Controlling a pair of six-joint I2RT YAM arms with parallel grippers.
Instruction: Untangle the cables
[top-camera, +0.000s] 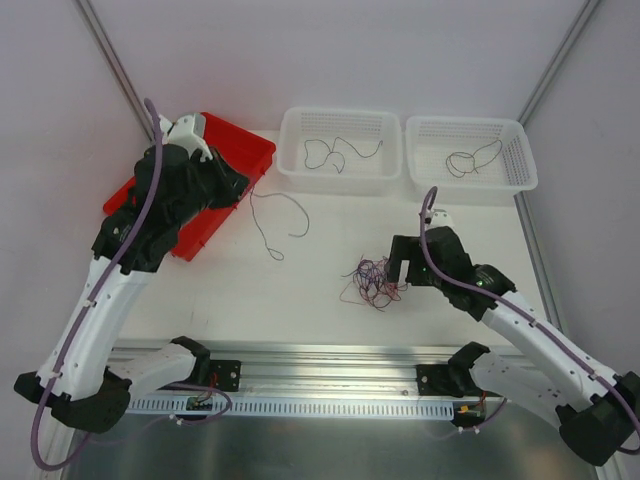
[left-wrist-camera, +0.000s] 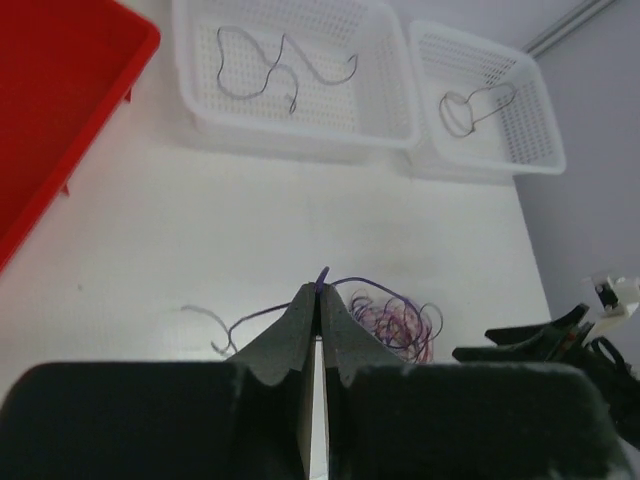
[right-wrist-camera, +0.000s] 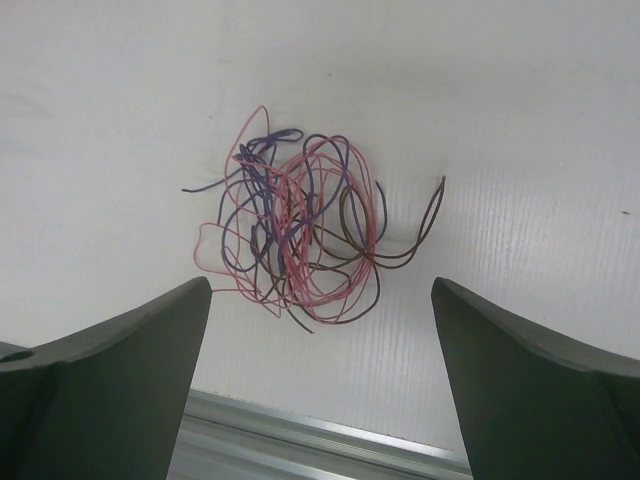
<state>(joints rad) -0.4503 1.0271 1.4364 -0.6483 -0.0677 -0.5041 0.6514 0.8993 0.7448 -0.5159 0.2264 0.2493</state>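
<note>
Pink, purple and dark cables (top-camera: 374, 282) lie clumped on the tabletop (top-camera: 330, 225), no clear long axis; right pincer (top-camera: 400, 262) spread just beside them; left pincer (left-wrist-camera: 320, 295), well left, pinches one purple strand (left-wrist-camera: 323, 273), its end poking past the tips.

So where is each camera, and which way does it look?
Top: above and behind, looking down at the table; left arm and right arm show.
Left wrist: looks across at the white baskets; left gripper shows, shut on a purple cable.
Right wrist: looks down on the tangle; open right gripper frames it.
All three see the tangle.
</note>
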